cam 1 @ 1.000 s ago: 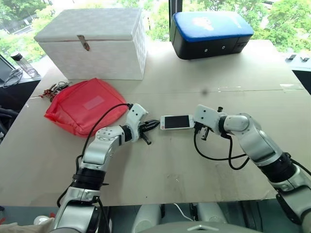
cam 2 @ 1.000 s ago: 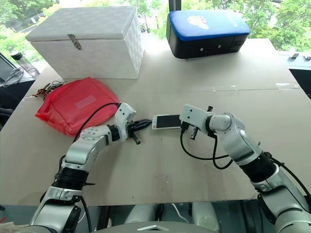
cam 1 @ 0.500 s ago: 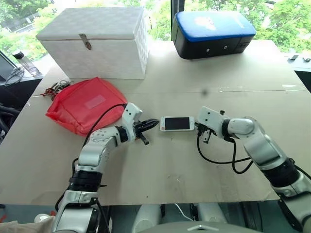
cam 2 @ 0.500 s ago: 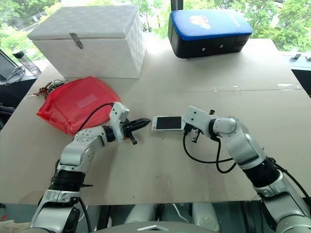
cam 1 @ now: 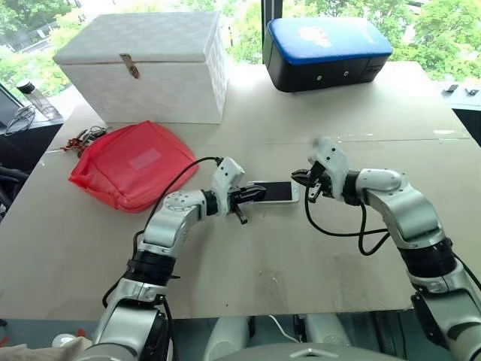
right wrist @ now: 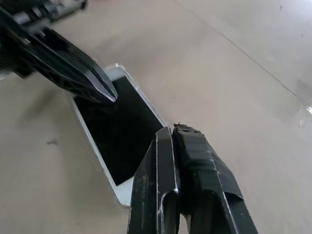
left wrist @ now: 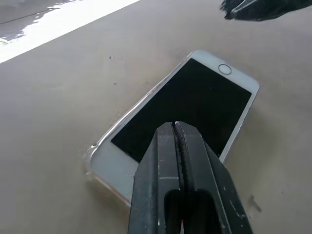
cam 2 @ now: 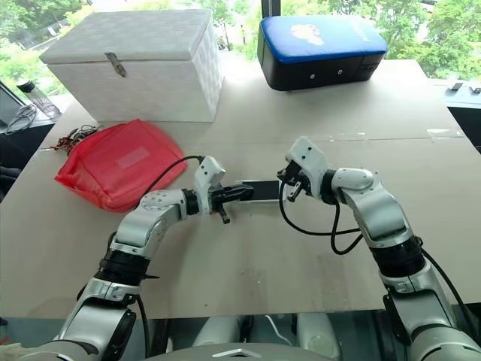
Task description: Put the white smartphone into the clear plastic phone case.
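We judge the phone [left wrist: 195, 109] nearly seated in the case [left wrist: 97, 156] on the table [cam 1: 301, 256], our closed, empty left pincer [cam 1: 255, 195] over its screen, closed right pincer [cam 1: 301, 179] above its end.

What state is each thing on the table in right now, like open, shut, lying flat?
white smartphone: flat, screen up and dark, in the case.
clear plastic phone case: around the phone.
left claw: shut, tips over the phone.
right claw: shut, above the phone's end.
white box: lid closed.
red pouch: lying flat.
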`<state>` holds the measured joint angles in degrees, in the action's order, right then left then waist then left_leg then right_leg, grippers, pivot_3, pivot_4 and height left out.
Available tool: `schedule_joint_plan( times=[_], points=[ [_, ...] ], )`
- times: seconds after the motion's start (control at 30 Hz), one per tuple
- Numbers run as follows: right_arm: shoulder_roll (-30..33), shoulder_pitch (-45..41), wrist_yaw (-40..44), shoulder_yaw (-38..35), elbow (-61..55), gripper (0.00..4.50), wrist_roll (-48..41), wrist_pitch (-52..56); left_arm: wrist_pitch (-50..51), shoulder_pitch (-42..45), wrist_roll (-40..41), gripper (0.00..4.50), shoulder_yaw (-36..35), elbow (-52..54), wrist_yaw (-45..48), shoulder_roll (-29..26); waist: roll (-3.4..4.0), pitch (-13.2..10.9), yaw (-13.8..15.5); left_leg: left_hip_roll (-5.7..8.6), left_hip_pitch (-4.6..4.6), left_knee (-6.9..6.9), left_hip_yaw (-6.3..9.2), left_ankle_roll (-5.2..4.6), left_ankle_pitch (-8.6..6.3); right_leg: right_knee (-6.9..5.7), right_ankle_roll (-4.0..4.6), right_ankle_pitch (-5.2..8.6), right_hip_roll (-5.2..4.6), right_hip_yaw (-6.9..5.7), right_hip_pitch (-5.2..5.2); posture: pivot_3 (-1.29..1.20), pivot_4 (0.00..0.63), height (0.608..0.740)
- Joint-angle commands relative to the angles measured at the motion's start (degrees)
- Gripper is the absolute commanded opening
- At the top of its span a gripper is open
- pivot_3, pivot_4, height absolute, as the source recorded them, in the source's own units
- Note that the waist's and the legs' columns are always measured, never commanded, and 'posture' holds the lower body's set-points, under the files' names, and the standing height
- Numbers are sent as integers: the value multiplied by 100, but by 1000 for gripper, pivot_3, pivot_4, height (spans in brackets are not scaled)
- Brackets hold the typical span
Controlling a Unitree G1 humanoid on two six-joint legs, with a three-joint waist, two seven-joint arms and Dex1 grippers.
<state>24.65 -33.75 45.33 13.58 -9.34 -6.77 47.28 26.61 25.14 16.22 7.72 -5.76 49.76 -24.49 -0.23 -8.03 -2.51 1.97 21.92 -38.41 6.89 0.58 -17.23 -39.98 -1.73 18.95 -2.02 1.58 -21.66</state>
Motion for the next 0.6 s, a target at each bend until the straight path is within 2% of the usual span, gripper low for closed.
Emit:
schedule_joint_plan(
  times=[0.03, 0.17, 0.33, 0.5, 0.6],
  points=[
    [357, -322, 307, 712, 528, 0, 289, 145, 76, -94, -94, 29, 42, 97, -59, -68, 0, 0, 1, 0, -2, 1, 0, 0, 0, -1, 0, 0, 0, 1, 0, 0, 150, 740],
    [354, -518, 414, 1058, 1336, 0, 406, -73, 171, -161, -79, 29, 15, 279, -132, -53, 0, 8, 1, -1, -13, 0, 3, 0, 0, 0, 0, 0, 0, 0, 12, 0, 150, 740],
    [411, -534, 937, 1486, 1947, 0, 453, -286, 298, -281, -42, 29, -8, 496, -264, -22, -5, 41, 4, -1, -26, -1, 5, 0, 0, 2, 0, 0, 0, -1, 30, 0, 150, 740],
    [216, -580, 1249, 1820, 2724, 0, 644, -591, 360, -366, -43, 29, 0, 597, -338, -19, -18, 84, 11, -2, -50, 1, 8, -1, -1, 8, 0, 0, 0, -2, 53, 0, 150, 740],
    [79, -554, 1405, 1996, 3036, 0, 789, -721, 384, -375, -46, 29, -21, 606, -398, -2, -21, 93, 13, -2, -130, 19, 6, -9, -5, 24, -1, 1, -2, 2, 129, 0, 150, 740]
  ],
)
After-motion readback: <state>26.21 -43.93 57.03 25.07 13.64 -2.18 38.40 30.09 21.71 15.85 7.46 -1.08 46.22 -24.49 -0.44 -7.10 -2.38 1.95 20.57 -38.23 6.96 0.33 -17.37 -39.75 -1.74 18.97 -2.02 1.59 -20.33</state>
